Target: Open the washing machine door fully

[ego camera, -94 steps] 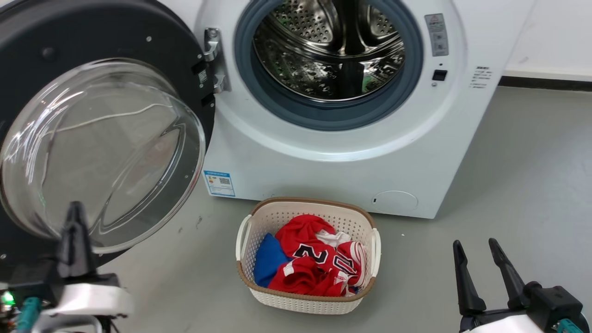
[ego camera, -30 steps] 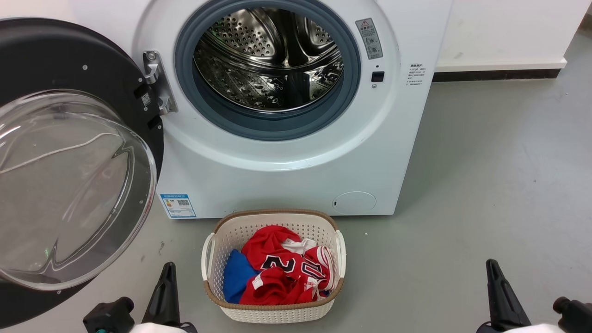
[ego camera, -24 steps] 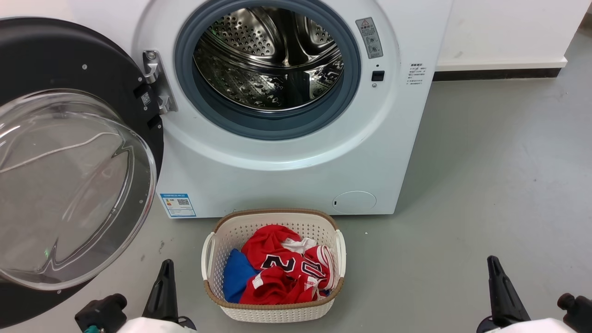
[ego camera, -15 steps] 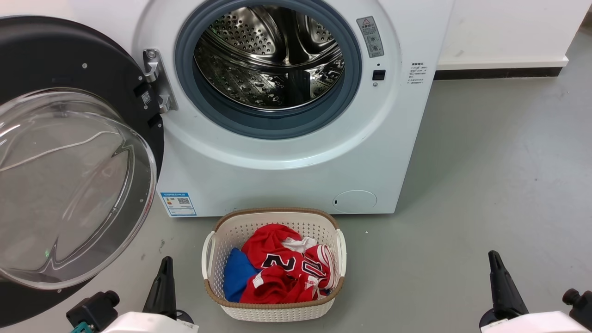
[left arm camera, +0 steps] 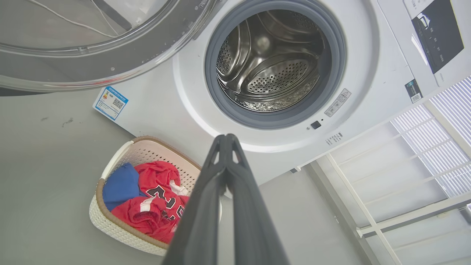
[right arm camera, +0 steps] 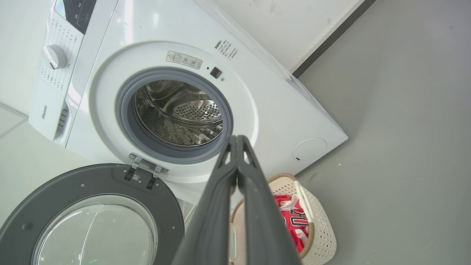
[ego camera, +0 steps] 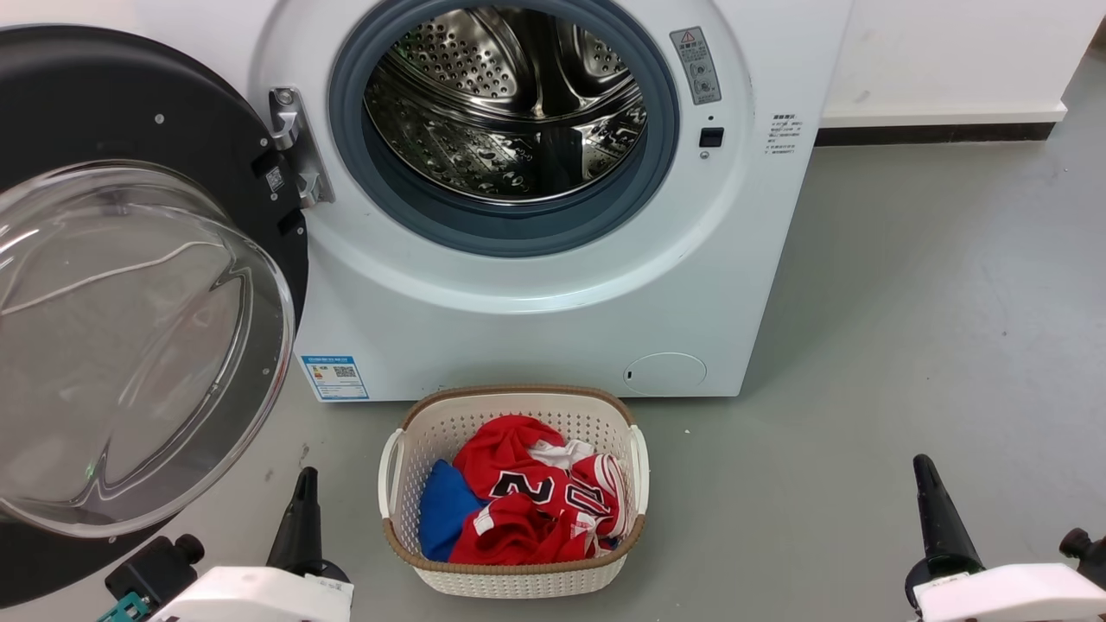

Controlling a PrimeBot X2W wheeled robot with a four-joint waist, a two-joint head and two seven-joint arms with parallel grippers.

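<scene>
The washing machine (ego camera: 536, 311) is a white front-loader whose steel drum (ego camera: 505, 104) is exposed. The washing machine door (ego camera: 130, 112), a black disc with a clear glass bowl (ego camera: 130, 345), is swung out wide to the left on its metal hinge (ego camera: 294, 142). Low at the left, beside the basket and clear of the door, is my left gripper (ego camera: 305, 475). The left wrist view shows the left gripper (left arm camera: 225, 138) shut and holding nothing. My right gripper (ego camera: 921, 462) rests low at the right above bare floor, and the right wrist view shows the right gripper (right arm camera: 235, 138) shut and holding nothing too.
A white laundry basket (ego camera: 514, 579) with a red jersey (ego camera: 527, 501) and a blue cloth (ego camera: 441, 510) stands on the grey floor right in front of the machine. A white wall with a dark baseboard (ego camera: 933, 134) runs behind on the right.
Three seconds ago my left gripper stood in front of the door's glass; now it is low beside the basket. The camera has shifted. The door stays wide open.
</scene>
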